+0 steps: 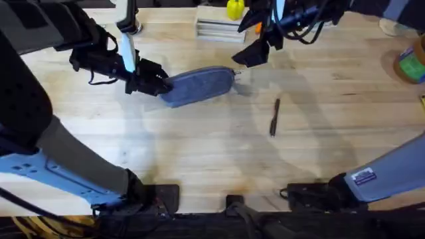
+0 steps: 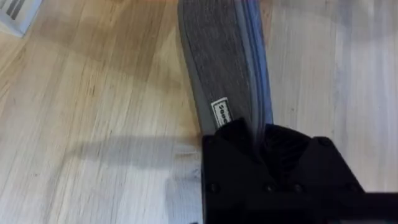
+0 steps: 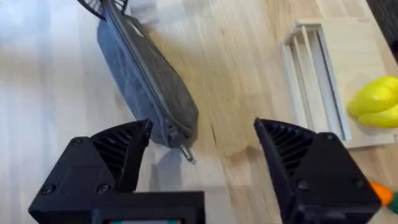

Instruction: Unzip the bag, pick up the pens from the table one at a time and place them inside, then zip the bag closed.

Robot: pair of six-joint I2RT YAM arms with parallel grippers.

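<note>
Overhead, we clamp our left gripper [image 1: 154, 84] on one end of the bag [image 1: 199, 85] to anchor it on the bench [image 1: 199, 153]. Our right gripper [image 1: 247, 56], jaws apart, hovers near the zipper pull [image 3: 186, 153]; the pen [image 1: 274, 117] lies apart.

left hand [image 1: 158, 84] clamped tight, right hand [image 1: 247, 56] spread wide, hovering.

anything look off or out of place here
Nothing stands out. The bag stands on its edge, one end pinched in the left claw; the pen rests alone on the table.
</note>
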